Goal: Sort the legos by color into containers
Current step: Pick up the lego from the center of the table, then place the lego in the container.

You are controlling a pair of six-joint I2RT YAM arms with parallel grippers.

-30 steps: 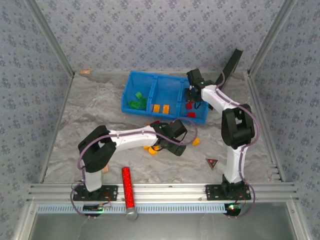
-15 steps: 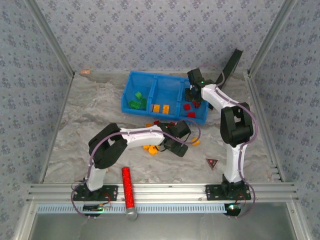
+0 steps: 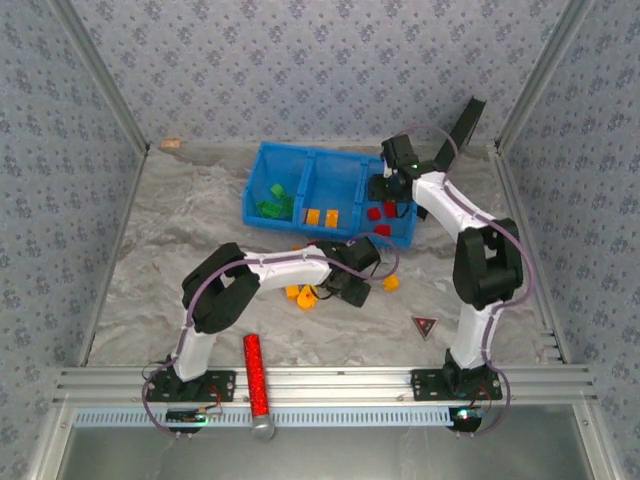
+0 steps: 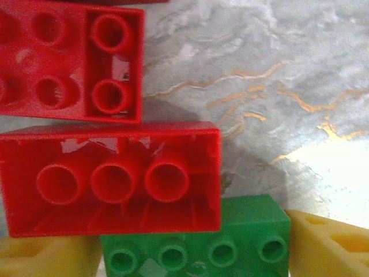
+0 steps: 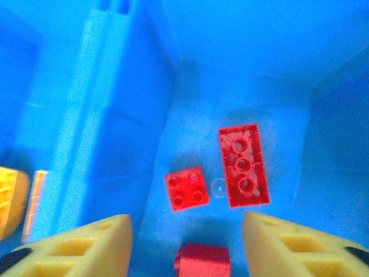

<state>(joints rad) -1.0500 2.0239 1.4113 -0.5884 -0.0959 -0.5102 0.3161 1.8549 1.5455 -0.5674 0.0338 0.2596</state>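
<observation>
Seen from above, the right gripper (image 3: 388, 190) hangs over the right-hand compartment (image 3: 403, 236) of the blue bin (image 3: 300, 155) in the upper middle of the frame. Its jaws, narrower a second ago, have sprung apart, and one more red piece now lies in that compartment than before. In the right wrist view its yellow fingers (image 5: 86, 248) sit wide apart in the bottom corners with nothing between them. On the blue floor below lie a small square red brick (image 5: 185, 188), a long red brick (image 5: 243, 165) and a third red brick (image 5: 203, 261) at the bottom edge, so the drop looks finished and this arm is free to fetch another. Meanwhile the left gripper (image 3: 338, 290) has come down to the loose pile on the table (image 4: 277, 69) just below the bin, and its jaws have narrowed. In the left wrist view a green brick (image 4: 196, 242) lies between its pads at the bottom of the frame, beside two red bricks (image 4: 109, 179), one of them upturned. The pads reach the brick's ends, but whether they already pinch it cannot be told. It likely belongs in the left compartment, with the green pieces (image 3: 268, 205); orange bricks (image 3: 300, 295) still wait on the table.
</observation>
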